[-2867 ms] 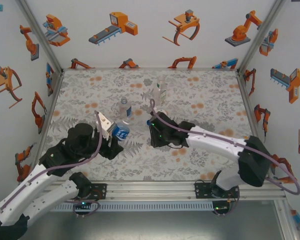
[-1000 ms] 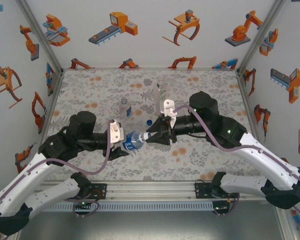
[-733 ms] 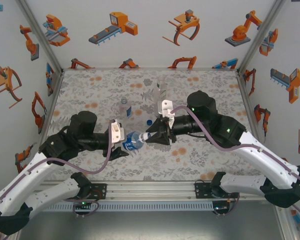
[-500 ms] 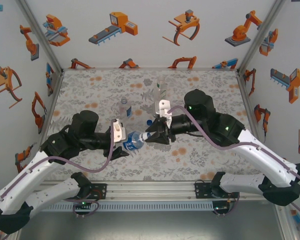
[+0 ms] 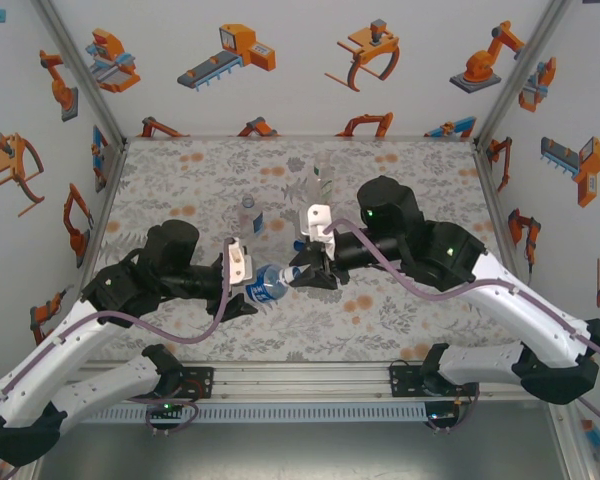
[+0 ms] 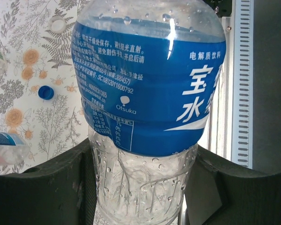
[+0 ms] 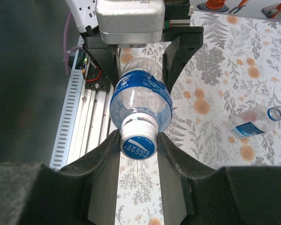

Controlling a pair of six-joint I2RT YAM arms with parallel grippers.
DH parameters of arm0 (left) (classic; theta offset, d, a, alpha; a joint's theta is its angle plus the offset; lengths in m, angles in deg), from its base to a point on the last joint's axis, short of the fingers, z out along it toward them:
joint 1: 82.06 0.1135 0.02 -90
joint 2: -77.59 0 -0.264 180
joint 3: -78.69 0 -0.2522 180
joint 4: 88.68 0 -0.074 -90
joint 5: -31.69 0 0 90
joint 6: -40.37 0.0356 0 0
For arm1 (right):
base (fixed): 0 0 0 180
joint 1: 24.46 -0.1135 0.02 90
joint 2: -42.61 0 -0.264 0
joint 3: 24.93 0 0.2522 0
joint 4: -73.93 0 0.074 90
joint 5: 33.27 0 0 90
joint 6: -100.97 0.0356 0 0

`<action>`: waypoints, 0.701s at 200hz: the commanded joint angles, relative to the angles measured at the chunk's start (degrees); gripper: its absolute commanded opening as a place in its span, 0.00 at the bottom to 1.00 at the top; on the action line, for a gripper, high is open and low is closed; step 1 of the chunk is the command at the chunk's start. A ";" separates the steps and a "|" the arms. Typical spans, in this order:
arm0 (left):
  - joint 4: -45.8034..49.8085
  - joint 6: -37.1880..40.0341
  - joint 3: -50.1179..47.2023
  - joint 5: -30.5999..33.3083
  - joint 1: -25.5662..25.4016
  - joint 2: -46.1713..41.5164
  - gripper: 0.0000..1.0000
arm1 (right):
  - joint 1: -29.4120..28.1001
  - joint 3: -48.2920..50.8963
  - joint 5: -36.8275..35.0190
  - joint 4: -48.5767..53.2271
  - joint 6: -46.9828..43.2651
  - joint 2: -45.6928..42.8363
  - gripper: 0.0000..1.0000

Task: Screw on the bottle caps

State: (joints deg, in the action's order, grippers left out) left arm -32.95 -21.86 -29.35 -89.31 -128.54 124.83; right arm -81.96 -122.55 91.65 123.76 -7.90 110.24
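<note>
The flower-patterned desk lies below both arms, which meet above its middle. The left pincer is clenched around the lower body of a squat clear plastic bottle with a blue label and holds it off the desk on its side, mouth towards the right pincer. That pincer is clamped on a white ribbed plastic cap with a blue printed top, which sits on the bottle's mouth.

This looks like the threading of the first cap. How far it is turned on I cannot tell. The next move likely calls for a wrist roll about the bottle's long axis, with the left grip firm and the two pincers in line so the thread does not cross.

- **Bottles:** there are three.
  - The squat one is held.
  - A slim clear bottle with a blue label stands uncapped beyond the left pincer.
  - A taller clear bottle is beyond the right pincer. It is faint from above, and its label seems green.
- **Caps:** there are three.
  - One is gripped.
  - A small round blue cap lies on the desk.
  - A small round white cap also lies there, further from the left pincer.
</note>
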 commanded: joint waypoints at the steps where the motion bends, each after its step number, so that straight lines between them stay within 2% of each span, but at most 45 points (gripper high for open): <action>1: 0.23 0.28 2.07 -1.80 -0.19 0.32 0.00 | -0.94 -2.17 0.31 1.57 -1.99 0.80 0.00; 87: 1.38 -0.04 2.44 -3.34 -0.19 1.53 0.00 | -3.08 -4.31 -1.67 5.76 -4.87 3.15 0.00; 117: 0.58 -0.07 2.37 -3.03 -0.19 1.26 0.00 | -3.09 -3.13 -4.05 5.07 2.76 3.15 0.00; 140: -0.19 -0.07 1.95 -2.44 -0.19 0.92 0.00 | -3.07 -0.86 -5.93 2.88 12.55 2.49 0.00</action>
State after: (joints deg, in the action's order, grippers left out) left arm -30.08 -21.86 -29.16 -90.82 -128.54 126.21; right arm -84.30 -125.58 87.76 128.75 -6.28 112.87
